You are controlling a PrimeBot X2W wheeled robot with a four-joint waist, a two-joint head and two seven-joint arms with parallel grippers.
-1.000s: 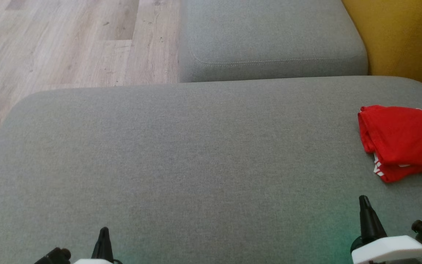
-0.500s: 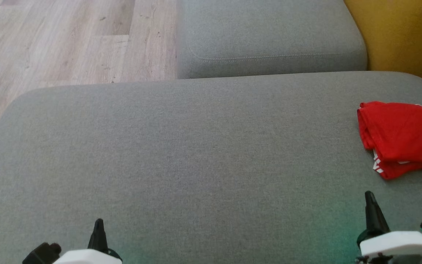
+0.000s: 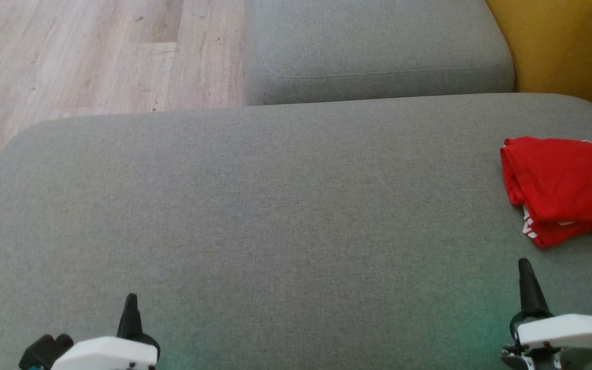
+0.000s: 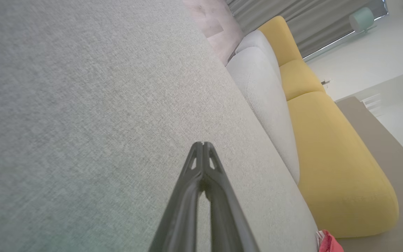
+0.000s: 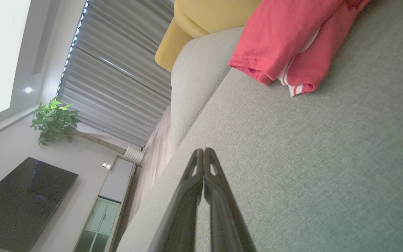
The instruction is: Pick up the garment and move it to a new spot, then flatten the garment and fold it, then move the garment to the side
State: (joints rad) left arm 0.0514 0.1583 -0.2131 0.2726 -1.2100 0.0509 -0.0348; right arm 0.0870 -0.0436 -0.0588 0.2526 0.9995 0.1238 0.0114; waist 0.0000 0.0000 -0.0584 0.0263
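The garment [image 3: 566, 187], a folded red bundle with white stripes at one hem, lay at the right edge of the big grey cushion [image 3: 275, 205], partly cut off by the head view's right border. Your right gripper [image 3: 524, 264] sat near the garment on the robot's side of it, not touching it. Its two dark fingers were pressed together tip to tip and held nothing. Your left gripper [image 3: 131, 300] sat well apart at the lower left, fingers likewise pressed together and empty. Both were low over bare cushion; whether they touched it, you could not tell. Beyond lay a far cushion [image 3: 378, 46], also grey, with pale wood floor [image 3: 95, 56] to its left and a yellow sofa [image 3: 563, 46] to its right.
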